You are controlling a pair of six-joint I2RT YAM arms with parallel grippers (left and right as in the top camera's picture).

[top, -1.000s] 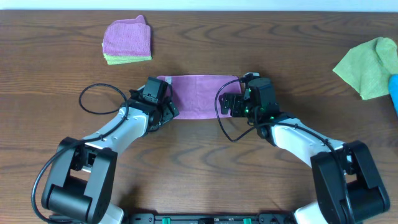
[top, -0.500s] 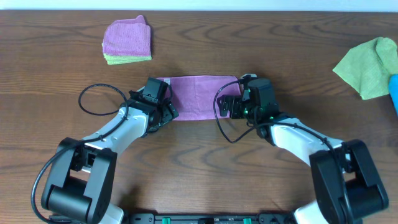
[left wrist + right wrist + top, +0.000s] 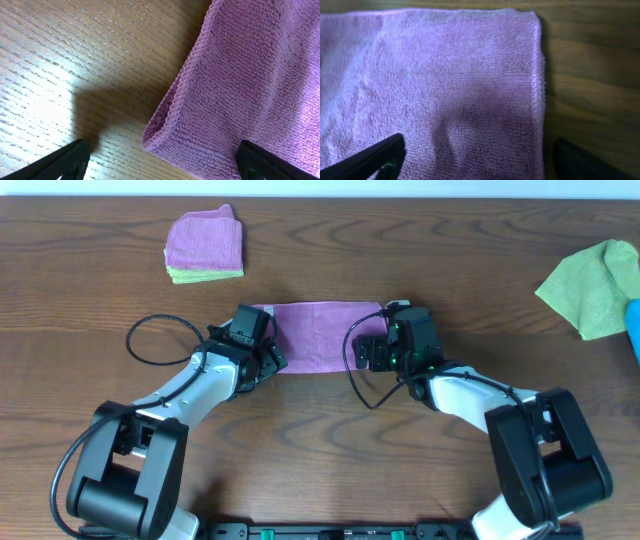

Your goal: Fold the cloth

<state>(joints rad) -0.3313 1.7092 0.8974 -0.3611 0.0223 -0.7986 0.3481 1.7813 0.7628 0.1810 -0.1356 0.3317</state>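
At mid-table the purple cloth (image 3: 322,335) lies flat between both arms. The left gripper (image 3: 268,356) hasn't budged, jaws apart over the cloth's left corner. The right gripper (image 3: 372,350) has moved slightly lower (elbow swinging too), jaws apart at the right edge. Nothing is pinched yet.

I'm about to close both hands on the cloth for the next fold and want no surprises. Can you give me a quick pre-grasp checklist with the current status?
1. Left hand open, with the purple cloth corner between its fingers: ok.
2. Right hand open, with the cloth's right edge between its fingers: ok.
3. Cloth lying flat on the table as one strip: ok.
4. Fingers low enough to catch the cloth when they close: cannot tell.
5. Folded pile and green cloth well apart from the purple cloth: ok.
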